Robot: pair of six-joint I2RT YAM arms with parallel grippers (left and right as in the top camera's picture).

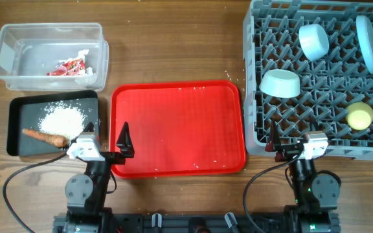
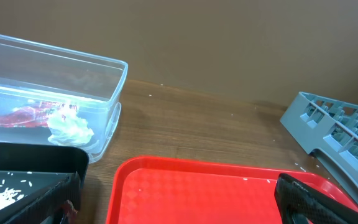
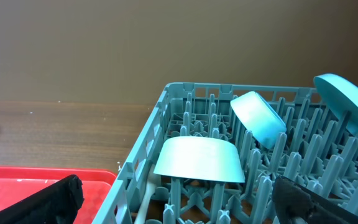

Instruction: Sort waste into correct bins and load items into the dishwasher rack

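Bowls (image 1: pixel 280 83), plate (image 1: pixel 368 42) and yellow cup (image 1: pixel 360 115) seated in dishwasher rack (image 1: pixel 254 45); left gripper (image 1: pixel 107 136) and right gripper (image 1: pixel 298 138) both spread wide, holding nothing.

the left pincer (image 1: pixel 107 136) sits at the near edge of the worktop (image 1: pixel 173 45), over the gap between two trays: the small tray (image 1: pixel 19 110) to its left, the big tray (image 1: pixel 177 123) ahead and to its right. in the small tray, rice (image 1: pixel 62 118) lies ahead-left of the pincer and a carrot (image 1: pixel 44 136) directly left. beyond that tray stands the tub (image 1: pixel 5 45), holding a wrapper (image 1: pixel 70 66) and a scrap (image 2: pixel 70 127). the right pincer (image 1: pixel 295 139) sits at the near edge of the rack (image 1: pixel 252 123). in the rack, the near bowl (image 1: pixel 280 83) is just ahead, the far bowl (image 1: pixel 314 41) farther ahead, the plate (image 1: pixel 368 43) on edge ahead-right, the cup (image 1: pixel 359 115) to the right.
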